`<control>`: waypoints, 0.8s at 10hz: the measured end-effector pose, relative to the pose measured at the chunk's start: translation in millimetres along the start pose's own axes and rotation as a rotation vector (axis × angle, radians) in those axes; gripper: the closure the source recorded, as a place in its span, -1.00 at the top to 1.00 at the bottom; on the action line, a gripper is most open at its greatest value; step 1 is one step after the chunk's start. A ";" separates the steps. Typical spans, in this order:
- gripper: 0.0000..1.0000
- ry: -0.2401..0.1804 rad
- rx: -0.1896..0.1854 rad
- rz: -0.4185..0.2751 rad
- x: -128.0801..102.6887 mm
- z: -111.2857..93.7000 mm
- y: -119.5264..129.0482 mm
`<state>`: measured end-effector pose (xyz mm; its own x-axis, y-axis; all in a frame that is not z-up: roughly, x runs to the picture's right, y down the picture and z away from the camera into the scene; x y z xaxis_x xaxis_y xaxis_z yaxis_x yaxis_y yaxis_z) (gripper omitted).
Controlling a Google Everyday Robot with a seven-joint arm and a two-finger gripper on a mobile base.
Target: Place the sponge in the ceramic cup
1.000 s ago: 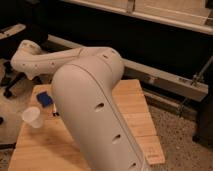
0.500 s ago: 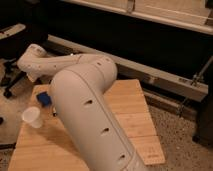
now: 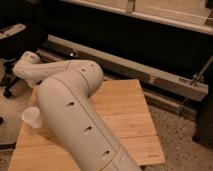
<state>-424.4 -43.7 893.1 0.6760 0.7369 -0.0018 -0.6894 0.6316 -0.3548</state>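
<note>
Frankly, the arm [image 3: 75,117] hides most of what matters. Its thick link runs slantwise across the desk [image 3: 131,112], and its far link bends back to end over the desk's left rear corner [image 3: 27,67]. The claw must hang somewhere behind that end. It does not show, so I cannot tell whether it is released, clenched or grasping anything.

The cup [image 3: 32,118] stands upright near the desk's left edge, just beside the thick link. The sponge I cannot find. It may lie on the wood behind the arm, sit in the claw, or rest down in the cup (whose inside seems plain white, though the view is too poor to be sure). That fits either a pick-up at the rear left or a drop already made.

Whichever it is, good work here means coming at the cup straight from above. Its mouth is narrow and it looks light, so a sideways brush from the claw or the link would likely tip it or push it off the near edge.

Open room lies to the right, where the desk shows bare wood out to its right edge, with floor [image 3: 186,145] beyond. Behind the desk runs a long rail [image 3: 150,75], and a chair [image 3: 15,37] stands off the rear left corner. Both limit how far a swing can go.
</note>
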 end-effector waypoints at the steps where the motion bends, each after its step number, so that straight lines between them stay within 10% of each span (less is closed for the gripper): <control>1: 0.22 0.024 0.000 0.014 7.9 8.3 3.6; 8: 0.22 0.109 -0.043 -0.034 31.9 41.3 23.1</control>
<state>-429.4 4.3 923.5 0.7244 0.6835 -0.0899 -0.6557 0.6429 -0.3959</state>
